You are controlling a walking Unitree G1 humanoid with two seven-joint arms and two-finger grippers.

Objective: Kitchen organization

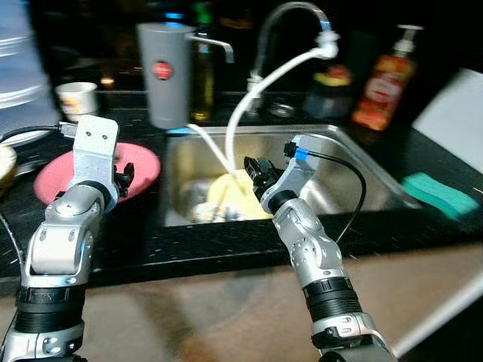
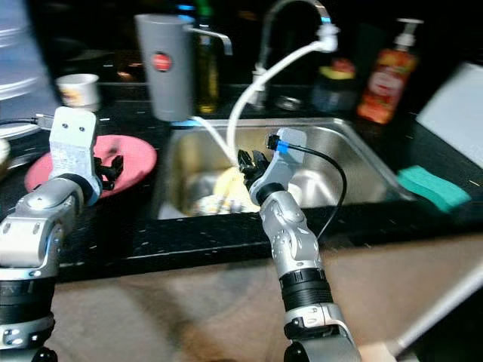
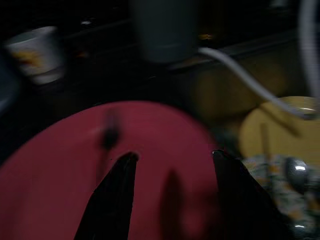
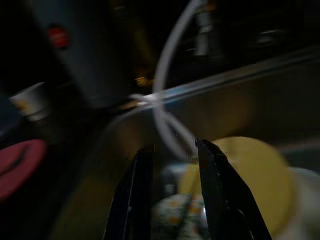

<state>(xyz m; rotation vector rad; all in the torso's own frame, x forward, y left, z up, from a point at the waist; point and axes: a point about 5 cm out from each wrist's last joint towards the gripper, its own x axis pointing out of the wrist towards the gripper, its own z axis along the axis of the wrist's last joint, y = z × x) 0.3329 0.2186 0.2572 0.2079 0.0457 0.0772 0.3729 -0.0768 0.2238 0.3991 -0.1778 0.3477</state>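
Observation:
A pink plate lies on the black counter left of the sink. My left gripper hovers just over it, open with nothing between its fingers. In the steel sink a yellow plate leans among other dishes, including a flower-patterned one with a spoon. Above the yellow plate my right gripper stands open and empty. A white hose hangs from the faucet into the sink, close in front of the right gripper's fingers.
A grey canister stands behind the sink's left corner, a white cup further left. A soap bottle and a dark jar stand at the back right. A green sponge lies right of the sink.

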